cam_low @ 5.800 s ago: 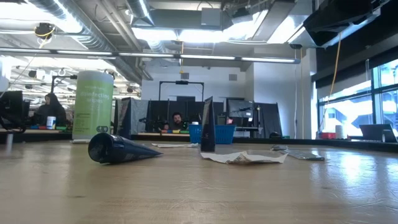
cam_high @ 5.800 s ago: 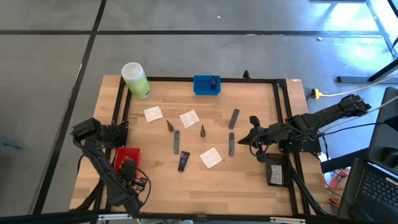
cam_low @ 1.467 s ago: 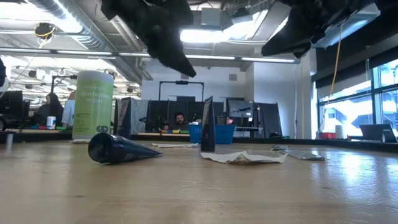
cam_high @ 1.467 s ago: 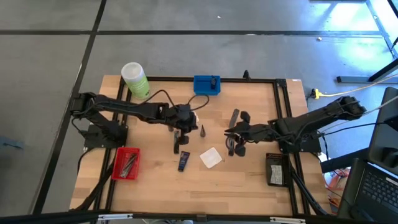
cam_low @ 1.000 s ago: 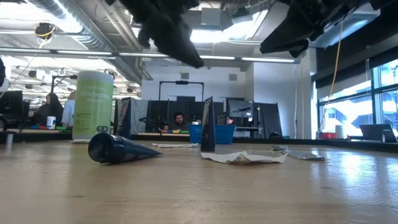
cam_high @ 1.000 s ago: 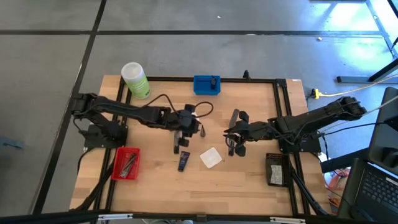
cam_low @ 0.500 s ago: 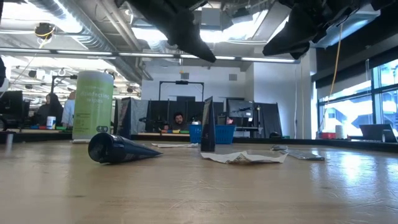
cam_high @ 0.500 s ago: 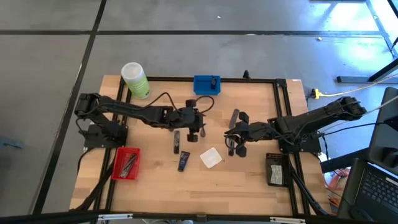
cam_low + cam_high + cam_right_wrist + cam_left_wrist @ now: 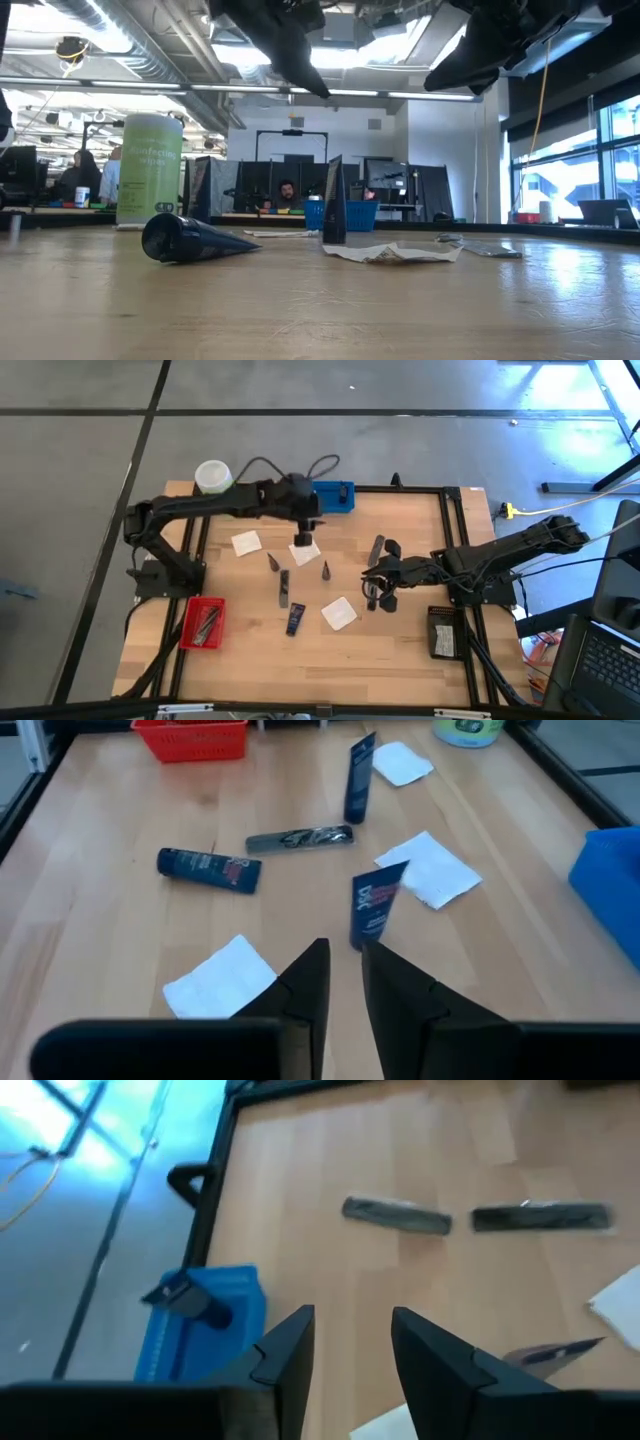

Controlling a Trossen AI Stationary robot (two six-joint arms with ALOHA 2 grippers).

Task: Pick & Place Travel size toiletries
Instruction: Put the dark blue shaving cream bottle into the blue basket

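Note:
Toiletries lie spread on the wooden table: white sachets (image 9: pixel 246 543) (image 9: pixel 303 552) (image 9: pixel 339 613), two dark cones (image 9: pixel 273 562) (image 9: pixel 325 570), grey tubes (image 9: pixel 284 588) (image 9: pixel 376 550) and a navy tube (image 9: pixel 295 620). My left gripper (image 9: pixel 304 537) (image 9: pixel 350 1350) hangs open above the middle sachet, near the blue tray (image 9: pixel 332 497), with nothing between its fingers. My right gripper (image 9: pixel 373 590) (image 9: pixel 342 982) hovers over another grey tube (image 9: pixel 371 603), which it partly hides. Its fingers stand a narrow gap apart and hold nothing. In the low view, the navy tube lies on its side and both cones stand upright.
A red tray (image 9: pixel 204 622) with grey items sits at the near left, and a black tray (image 9: pixel 443 635) at the right edge. The light-green bottle (image 9: pixel 213 477) stands at the far left corner. A black frame borders the table. People sit in the room behind.
My left gripper has moved from above the cone at the table's middle toward the far edge, and now hangs over the middle sachet near the blue tray. The toiletries lie where they were.

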